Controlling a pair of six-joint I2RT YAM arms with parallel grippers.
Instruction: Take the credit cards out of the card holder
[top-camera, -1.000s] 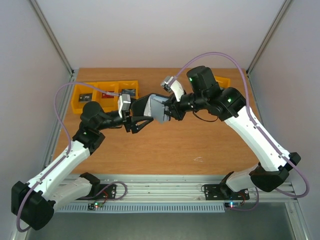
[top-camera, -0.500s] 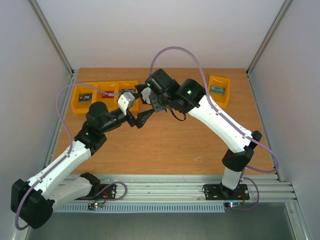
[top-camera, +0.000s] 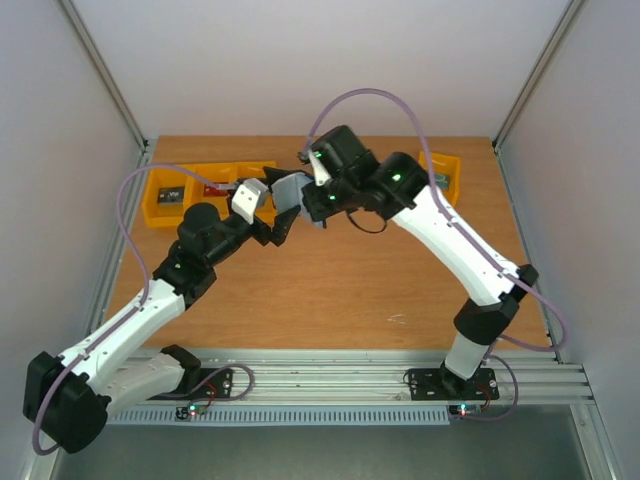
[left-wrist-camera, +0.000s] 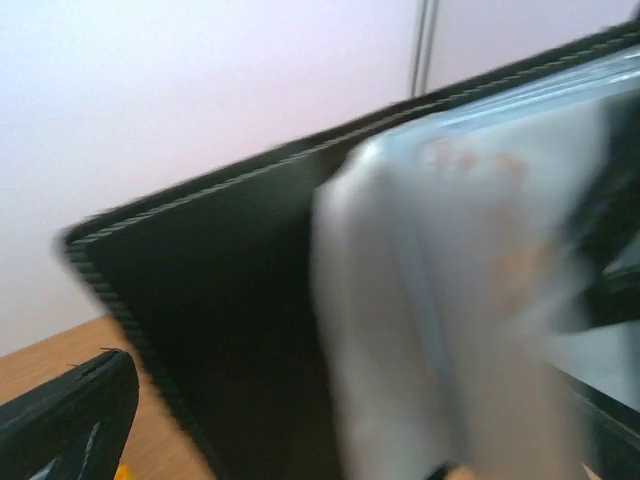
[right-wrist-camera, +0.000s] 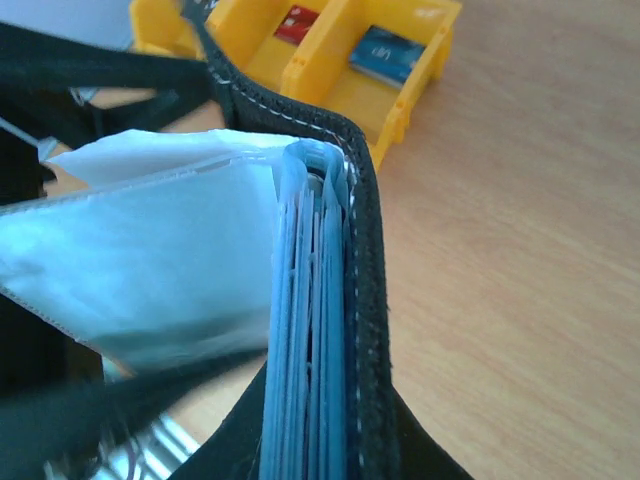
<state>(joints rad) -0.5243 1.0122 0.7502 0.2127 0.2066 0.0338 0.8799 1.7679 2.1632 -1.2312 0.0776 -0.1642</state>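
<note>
Clearly card holder (top-camera: 290, 190): hung aloft just right of yellow bins (top-camera: 152, 205), open edge facing left.
Right claw (top-camera: 312, 196): was clamped on it.
Left claw (top-camera: 277, 228): spread, empty, nearest the cards (left-wrist-camera: 450, 250).

Top: high behind me, looking down over the whole surface (top-camera: 330, 290).
Wrists: both pressed close on the card holder (right-wrist-camera: 365, 300).

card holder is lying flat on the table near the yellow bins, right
No, it is not lying on the table. The card holder is up in the air near the yellow bins. The right wrist view shows this: the holder stands on edge close to the camera, with the wooden table below it and not touching it.
</note>
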